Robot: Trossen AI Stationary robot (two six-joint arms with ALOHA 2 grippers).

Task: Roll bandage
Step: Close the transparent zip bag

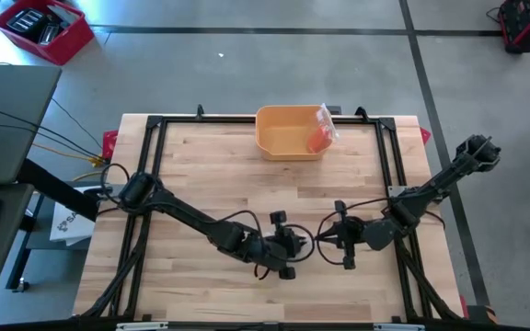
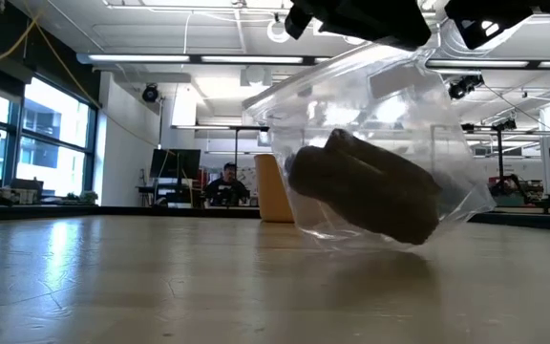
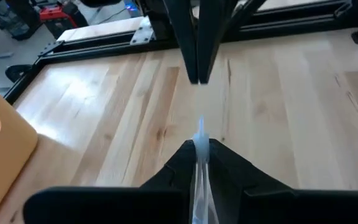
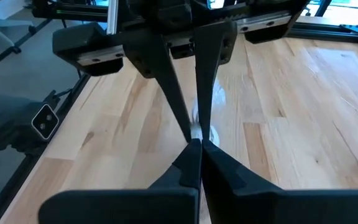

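A clear plastic bag (image 2: 380, 115) hangs near the table's front middle, with a dark brown bandage roll (image 2: 366, 196) lying in its bottom. Whether the bag's underside touches the wood I cannot tell. My left gripper (image 1: 294, 246) and my right gripper (image 1: 335, 237) face each other tip to tip above it, both shut, but only the left one on the bag's top. In the low view they show only as dark shapes, the left gripper (image 2: 351, 17) and the right gripper (image 2: 493, 17), at the picture's top. My left gripper pinches the bag's thin top edge (image 3: 200, 132) between its two fingers. It comes slanting down from the table's left. The bag hangs below it with the roll at the bottom. My right gripper is shut on nothing, close to the bag's top (image 4: 204, 127). It comes slanting down from the table's right, meeting the left gripper's fingers (image 4: 178, 99).
An orange bin (image 1: 283, 138) stands at the far middle of the table, with a small clear bag holding something orange (image 1: 321, 131) in it. A black frame (image 1: 155, 129) runs along the table's edges. Bare wood lies left and right of the grippers.
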